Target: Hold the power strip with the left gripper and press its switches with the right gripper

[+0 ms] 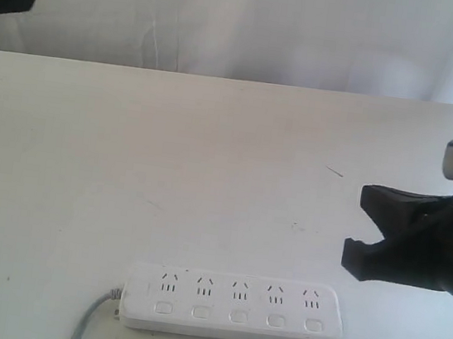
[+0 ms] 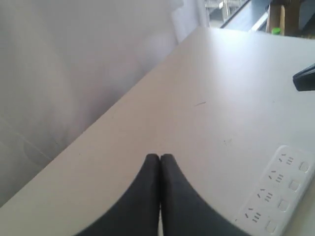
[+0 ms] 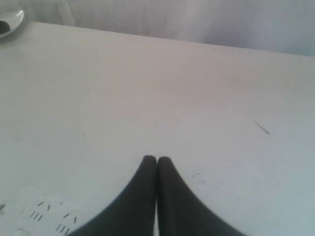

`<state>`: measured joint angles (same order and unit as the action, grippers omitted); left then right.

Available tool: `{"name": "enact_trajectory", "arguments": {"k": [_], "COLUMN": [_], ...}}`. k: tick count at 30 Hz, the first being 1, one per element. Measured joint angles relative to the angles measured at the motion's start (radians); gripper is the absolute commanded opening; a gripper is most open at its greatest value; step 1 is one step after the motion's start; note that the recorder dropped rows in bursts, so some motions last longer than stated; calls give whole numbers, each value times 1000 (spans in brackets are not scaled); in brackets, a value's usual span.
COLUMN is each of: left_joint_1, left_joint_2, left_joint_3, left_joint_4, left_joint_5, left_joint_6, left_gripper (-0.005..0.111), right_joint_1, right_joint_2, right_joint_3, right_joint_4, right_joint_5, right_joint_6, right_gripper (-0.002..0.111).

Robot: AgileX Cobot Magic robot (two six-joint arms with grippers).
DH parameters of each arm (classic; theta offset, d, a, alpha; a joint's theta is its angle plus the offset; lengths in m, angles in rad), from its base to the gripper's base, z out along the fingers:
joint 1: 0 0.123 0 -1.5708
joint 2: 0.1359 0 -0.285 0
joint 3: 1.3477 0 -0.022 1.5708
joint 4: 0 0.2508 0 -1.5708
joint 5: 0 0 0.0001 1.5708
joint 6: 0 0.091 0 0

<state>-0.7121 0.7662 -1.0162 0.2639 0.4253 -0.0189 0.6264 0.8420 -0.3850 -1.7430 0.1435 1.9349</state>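
The power strip lies flat on the desk, down at 6 o'clock in the outside view. Its long side runs from 9 o'clock to 3 o'clock. The cord is at the 9 end, and the switches are along the near edge. The left hand is closed tight and empty. It is far off, and the strip is between 4 and 5 o'clock from it. The right hand is closed and empty too, but much nearer. The strip is at about 8 o'clock from it.
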Motion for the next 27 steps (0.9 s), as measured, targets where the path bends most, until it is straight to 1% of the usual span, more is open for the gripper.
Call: {"name": "enact_trajectory", "arguments": {"k": [6,10,14,18,22,27], "left_joint_1": [0,0,0,0,0,0], "left_joint_2": [-111,-117,-117,-117,-117,-117], "left_joint_3": [124,214,296,324,328,328], "left_joint_4": [-55,-65,-65,-65,-67,-67], "left_joint_5": [-119,-169,-225,-278,-299,-302], "left_joint_6": [-2,-4,-42,-91,-128,-149], "left_gripper": [0,0,0,0,0,0], "right_joint_1": [-129,-193,-262,-361,-467,-499], "right_joint_2": [-64,-141,-234,-336,-455,-577], "right_joint_3": [0,0,0,0,0,0], "right_joint_4": [0,0,0,0,0,0], "right_joint_5": [2,5,5,7,10,34], "right_joint_6": [0,0,0,0,0,2], "right_gripper": [0,0,0,0,0,0]}}
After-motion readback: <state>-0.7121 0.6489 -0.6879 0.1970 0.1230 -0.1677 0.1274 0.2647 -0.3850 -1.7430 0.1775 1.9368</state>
